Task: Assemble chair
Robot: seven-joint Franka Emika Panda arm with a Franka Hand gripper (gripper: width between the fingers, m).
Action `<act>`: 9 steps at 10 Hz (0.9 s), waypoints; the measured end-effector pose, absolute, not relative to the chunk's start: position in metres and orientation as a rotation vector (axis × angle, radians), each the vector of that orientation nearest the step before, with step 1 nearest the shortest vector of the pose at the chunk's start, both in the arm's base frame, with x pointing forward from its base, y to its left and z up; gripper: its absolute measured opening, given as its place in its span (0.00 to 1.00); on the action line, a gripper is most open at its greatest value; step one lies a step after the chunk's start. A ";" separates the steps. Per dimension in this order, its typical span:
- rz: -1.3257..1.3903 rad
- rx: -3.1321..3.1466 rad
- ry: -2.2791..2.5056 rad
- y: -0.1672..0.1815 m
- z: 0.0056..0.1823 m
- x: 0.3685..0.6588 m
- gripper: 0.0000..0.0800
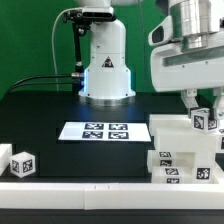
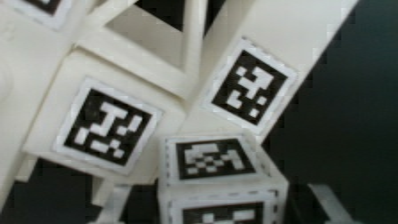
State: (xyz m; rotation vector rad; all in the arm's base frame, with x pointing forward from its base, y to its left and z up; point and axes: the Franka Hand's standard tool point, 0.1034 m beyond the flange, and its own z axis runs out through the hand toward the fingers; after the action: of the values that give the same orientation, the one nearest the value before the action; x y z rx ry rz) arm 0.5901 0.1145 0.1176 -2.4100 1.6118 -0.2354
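The tool [image 1: 197, 103] hangs just above the chunky white plastic chair parts w/ black-white square tags [image 1: 183, 150] on the black table [image 1: 60, 105]; its fingers are closed on one of them.

Chair [image 1: 180, 150] seemingly crowding claw [image 1: 205, 112]

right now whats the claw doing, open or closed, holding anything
claw: down at the stacked chair parts on the exterior view's right; closed, and it holds one.
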 end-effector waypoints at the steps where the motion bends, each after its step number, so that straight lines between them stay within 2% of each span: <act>1: -0.211 -2.291 1.751 0.111 0.118 0.591 0.36; 4: -0.193 -2.211 1.835 0.112 0.118 0.590 0.36; 5: -0.196 -2.226 1.819 0.112 0.118 0.590 0.58; 6: -0.199 -2.271 1.772 0.112 0.117 0.590 0.73; 7: -0.152 -2.418 1.630 0.113 0.118 0.589 0.73; 8: -0.107 -2.598 1.424 0.115 0.122 0.592 0.80; 9: -0.088 -2.702 1.288 0.117 0.123 0.595 0.80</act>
State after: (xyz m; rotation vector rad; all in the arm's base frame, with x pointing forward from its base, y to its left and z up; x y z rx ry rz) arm 0.5950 0.1174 0.1230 -2.7016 1.2881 -0.0881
